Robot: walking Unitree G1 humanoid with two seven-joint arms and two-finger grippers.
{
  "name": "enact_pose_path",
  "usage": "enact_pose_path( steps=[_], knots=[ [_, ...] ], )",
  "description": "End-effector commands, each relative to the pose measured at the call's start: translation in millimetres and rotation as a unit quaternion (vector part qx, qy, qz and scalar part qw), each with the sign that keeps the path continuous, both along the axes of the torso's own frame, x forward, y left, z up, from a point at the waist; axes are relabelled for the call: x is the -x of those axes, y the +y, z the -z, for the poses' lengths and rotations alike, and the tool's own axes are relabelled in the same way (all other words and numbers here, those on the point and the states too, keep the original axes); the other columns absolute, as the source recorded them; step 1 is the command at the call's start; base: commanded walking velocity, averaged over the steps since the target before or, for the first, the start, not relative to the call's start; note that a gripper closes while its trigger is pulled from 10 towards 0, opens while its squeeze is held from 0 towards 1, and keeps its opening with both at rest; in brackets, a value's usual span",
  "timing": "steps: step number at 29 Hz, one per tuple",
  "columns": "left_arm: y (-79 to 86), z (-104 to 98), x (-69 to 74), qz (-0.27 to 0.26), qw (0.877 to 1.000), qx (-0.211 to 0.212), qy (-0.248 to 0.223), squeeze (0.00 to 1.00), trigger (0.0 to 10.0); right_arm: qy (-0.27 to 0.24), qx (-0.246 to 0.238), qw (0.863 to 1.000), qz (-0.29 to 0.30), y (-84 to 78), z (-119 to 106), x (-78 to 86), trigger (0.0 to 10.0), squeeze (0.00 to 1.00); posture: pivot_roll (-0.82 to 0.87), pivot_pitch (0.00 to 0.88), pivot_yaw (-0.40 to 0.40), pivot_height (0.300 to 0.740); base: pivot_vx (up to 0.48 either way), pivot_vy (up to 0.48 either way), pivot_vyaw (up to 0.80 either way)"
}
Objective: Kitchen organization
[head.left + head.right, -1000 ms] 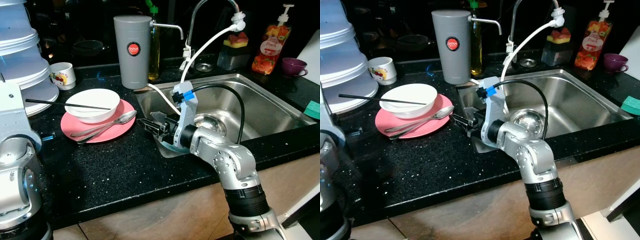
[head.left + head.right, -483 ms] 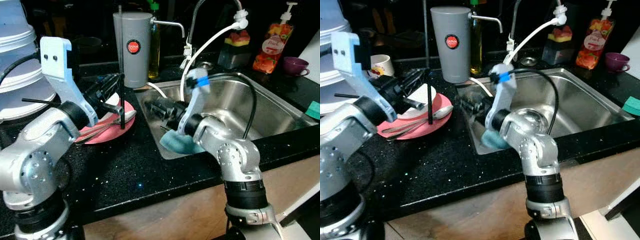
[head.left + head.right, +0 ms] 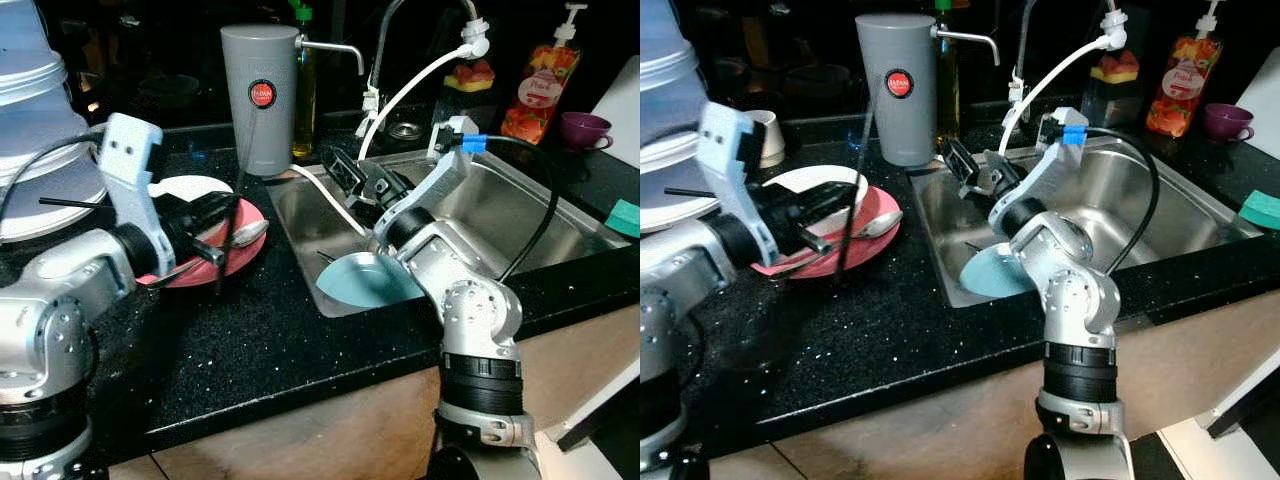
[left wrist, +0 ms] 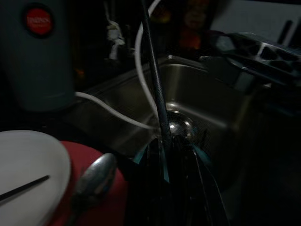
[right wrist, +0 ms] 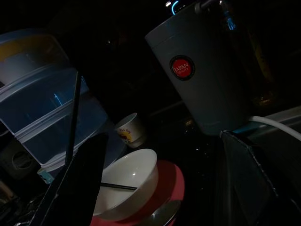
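Chopstick [image 3: 238, 215] stands nearly upright in the left pincer [image 3: 215, 222], just beside the pink plate [image 3: 245, 215]. Right pincer [image 3: 352, 176], fingers spread wide, hangs beyond that plate, over the sink [image 3: 560, 215].

Head views evenly lit from above and in front; background behind the desk [image 3: 250, 340] falls to black; speckled glints on its dark surface; glare on the steel sink [image 3: 560, 215]; moderate sharpness, slight softness at edges. Both wrist views very dim and grainy; near end effector fingers [image 5: 77, 181] are blurred silhouettes; sink highlight faint.
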State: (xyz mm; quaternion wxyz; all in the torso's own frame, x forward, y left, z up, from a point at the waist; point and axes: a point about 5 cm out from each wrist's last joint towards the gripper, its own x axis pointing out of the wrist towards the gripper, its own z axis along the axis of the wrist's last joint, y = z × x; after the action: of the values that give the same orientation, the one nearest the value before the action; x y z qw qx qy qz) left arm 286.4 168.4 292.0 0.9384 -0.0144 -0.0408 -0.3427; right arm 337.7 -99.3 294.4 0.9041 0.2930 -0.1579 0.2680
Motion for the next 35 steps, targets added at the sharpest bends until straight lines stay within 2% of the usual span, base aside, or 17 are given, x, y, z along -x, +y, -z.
enact_pose_path(
  steps=[1, 2, 3, 4, 5, 14, 26, 33, 35],
  knots=[
    [-10.3, -1, 5.3, 0.048, 0.999, 0.015, -0.014, 0.00, 0.0, -0.007, 0.006, 0.999, -0.034, 10.0, 1, 8.0, 10.0, 1.00, -0.03, 0.042, 0.025, 0.740, 0.000, 0.000, 0.00],
    [-10.3, -1, 5.3, 0.048, 0.999, 0.015, -0.014, 0.00, 0.0, -0.007, 0.006, 0.999, -0.034, 10.0, 1, 8.0, 10.0, 1.00, -0.03, 0.042, 0.025, 0.740, 0.000, 0.000, 0.00],
    [-12.1, -2, 5.8, 0.059, 0.998, 0.019, -0.016, 0.00, 0.0, -0.006, 0.012, 0.999, -0.042, 13.3, 3, 9.7, 10.0, 0.95, -0.03, 0.042, 0.025, 0.740, 0.000, 0.000, 0.00],
    [-12.9, -2, 5.8, 0.065, 0.998, 0.022, -0.016, 0.00, 0.0, -0.006, 0.014, 0.999, -0.051, 16.7, 3, 11.4, 10.0, 0.30, -0.03, 0.039, 0.026, 0.740, 0.000, 0.000, 0.00],
    [-12.8, -1, 5.5, 0.069, 0.997, 0.022, -0.014, 0.00, 0.0, -0.006, 0.013, 0.998, -0.057, 19.2, 3, 12.7, 10.0, 0.00, -0.03, 0.039, 0.026, 0.740, 0.000, 0.000, 0.00],
    [-22.6, 8, 11.5, 0.114, 0.993, 0.021, 0.013, 0.00, 0.0, -0.008, 0.001, 0.996, -0.087, 27.1, 1, 17.2, 10.0, 0.00, -0.02, 0.034, 0.022, 0.740, 0.000, 0.000, 0.00],
    [-18.3, 10, 5.1, 0.081, 0.996, 0.026, 0.015, 0.00, 0.0, -0.020, -0.018, 0.994, -0.108, 28.1, -4, 22.5, 10.0, 0.00, -0.02, 0.015, 0.021, 0.740, 0.000, 0.000, 0.00],
    [-23.1, 11, 6.9, 0.100, 0.995, 0.024, 0.017, 0.00, 0.0, -0.026, 0.012, 0.993, -0.117, 32.1, -3, 25.8, 10.0, 0.00, -0.03, 0.004, 0.020, 0.740, 0.000, 0.000, 0.00],
    [-26.9, 14, 8.8, 0.118, 0.993, 0.020, 0.023, 0.00, 0.0, -0.029, 0.047, 0.991, -0.120, 36.8, 1, 27.7, 10.0, 0.00, -0.03, 0.000, 0.022, 0.740, 0.000, 0.000, 0.00]
  ],
)
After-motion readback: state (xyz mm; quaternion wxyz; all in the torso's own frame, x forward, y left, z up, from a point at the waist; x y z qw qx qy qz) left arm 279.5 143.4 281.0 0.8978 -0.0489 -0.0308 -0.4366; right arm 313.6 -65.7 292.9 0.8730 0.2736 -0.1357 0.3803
